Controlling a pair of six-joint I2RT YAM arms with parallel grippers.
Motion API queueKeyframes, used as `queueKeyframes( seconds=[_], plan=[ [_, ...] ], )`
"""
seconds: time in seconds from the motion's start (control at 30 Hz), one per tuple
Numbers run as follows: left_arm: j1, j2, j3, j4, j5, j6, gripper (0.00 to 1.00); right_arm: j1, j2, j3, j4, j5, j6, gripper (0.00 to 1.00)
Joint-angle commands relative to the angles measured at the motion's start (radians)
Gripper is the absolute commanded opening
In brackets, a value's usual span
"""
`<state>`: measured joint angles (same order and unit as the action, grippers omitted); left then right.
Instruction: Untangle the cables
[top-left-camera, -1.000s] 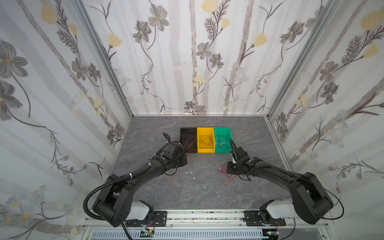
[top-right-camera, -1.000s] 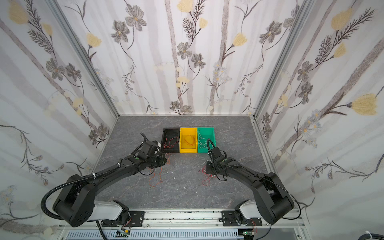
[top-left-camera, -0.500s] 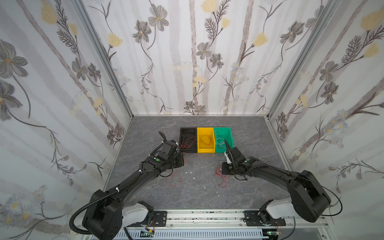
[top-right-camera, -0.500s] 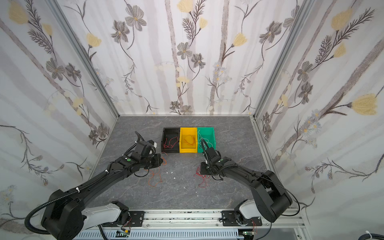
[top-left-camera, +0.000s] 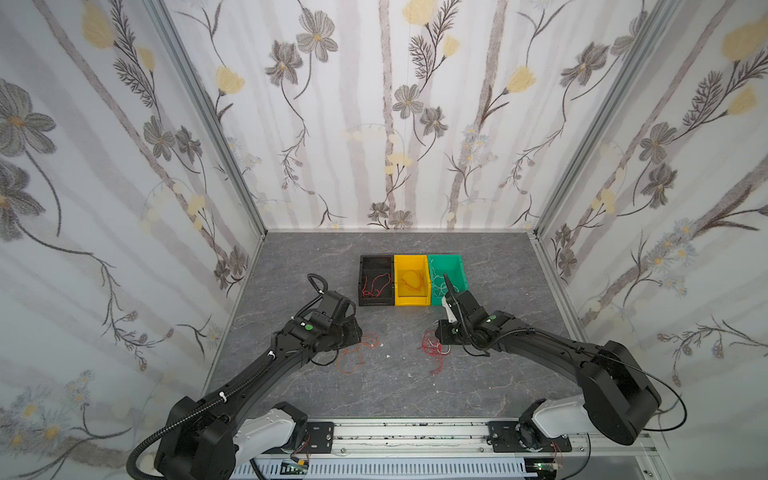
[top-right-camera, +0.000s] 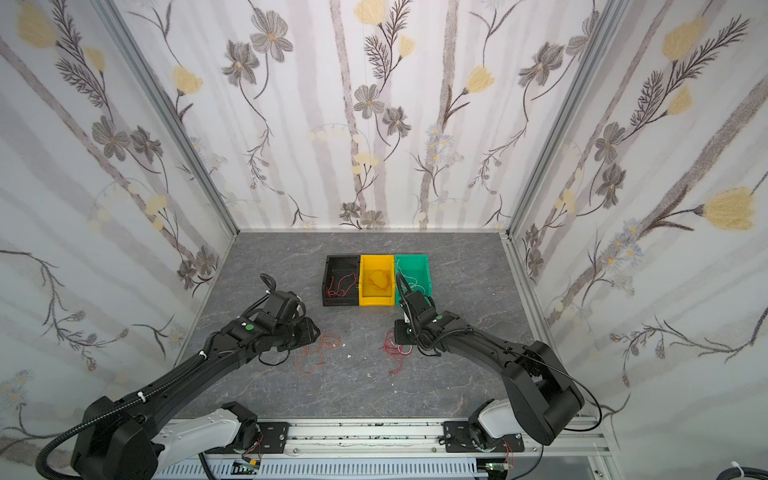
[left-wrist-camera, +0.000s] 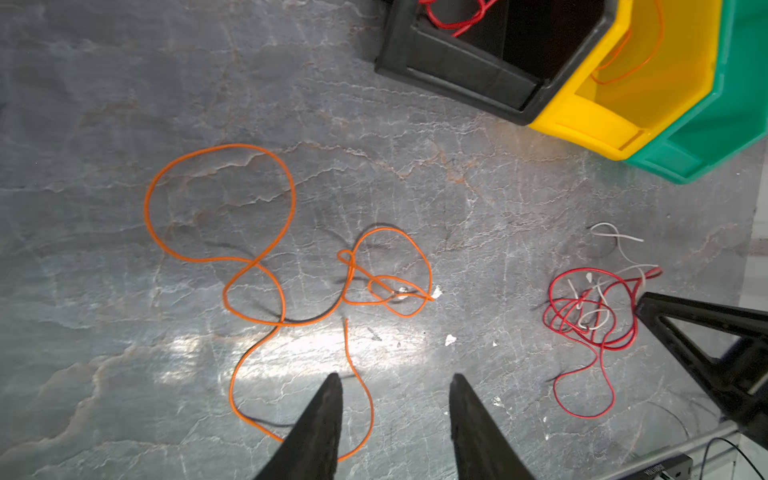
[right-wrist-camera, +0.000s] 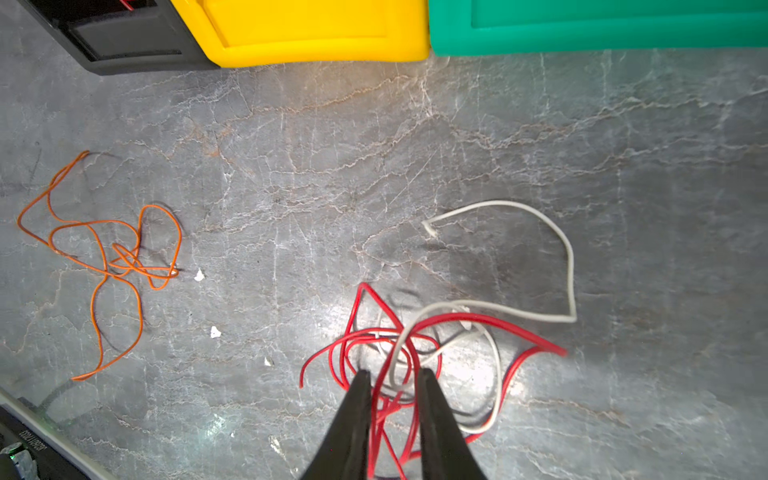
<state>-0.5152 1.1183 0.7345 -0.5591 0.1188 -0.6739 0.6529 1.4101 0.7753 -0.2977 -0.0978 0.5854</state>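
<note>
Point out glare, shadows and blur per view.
Left wrist view: glare streaks the table by the orange cable, which casts dark shadows. Right wrist view: glare beside the red and white tangle, one red tip blurred. In both top views: even light, no glare.

- The table (top-left-camera: 395, 399) lies bare across the lower middle of both top views, between the left arm (top-left-camera: 257, 374) and the right arm (top-left-camera: 552, 353).
- A clear strip runs up the centre between the orange cable (top-left-camera: 351, 360) and the red and white tangle (top-left-camera: 432, 349).
- The black bin (top-left-camera: 376, 302), yellow bin (top-left-camera: 411, 302) and green bin (top-left-camera: 444, 257), touching in a row, close its upper end.
- Behind the bins, bare table reaches the back wall (top-left-camera: 395, 124).
</note>
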Motion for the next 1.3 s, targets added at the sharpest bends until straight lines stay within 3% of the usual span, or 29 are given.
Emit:
queueKeyframes(
  seconds=[0.0,0.17,0.33,0.53,0.7,0.93,1.13,1.27],
  plan=[
    [0.003,-0.009,-0.001,-0.07,-0.072,-0.02,0.57,-0.001,-0.007,-0.004,-0.009,0.018,-0.009,0.24],
    [0.043,-0.006,-0.008,-0.118,-0.141,0.025,0.75,-0.003,0.006,-0.012,0.009,0.003,-0.013,0.24],
    [0.11,0.005,-0.059,0.054,-0.007,0.113,0.82,-0.004,0.02,-0.021,0.035,-0.014,-0.01,0.24],
    [0.112,0.094,-0.053,0.148,-0.034,0.174,0.83,-0.005,0.014,-0.028,0.041,-0.013,-0.009,0.23],
    [0.102,0.202,-0.037,0.192,-0.017,0.195,0.76,-0.011,0.013,-0.03,0.038,-0.013,-0.009,0.23],
    [0.036,0.228,-0.057,0.27,0.015,0.225,0.81,-0.014,0.013,-0.031,0.042,-0.015,-0.007,0.22],
    [0.005,0.308,-0.026,0.252,-0.06,0.233,0.8,-0.015,0.023,-0.028,0.048,-0.029,-0.008,0.21],
    [-0.005,0.361,-0.001,0.229,-0.109,0.226,0.73,-0.015,0.011,-0.034,0.039,-0.022,-0.011,0.21]
  ],
)
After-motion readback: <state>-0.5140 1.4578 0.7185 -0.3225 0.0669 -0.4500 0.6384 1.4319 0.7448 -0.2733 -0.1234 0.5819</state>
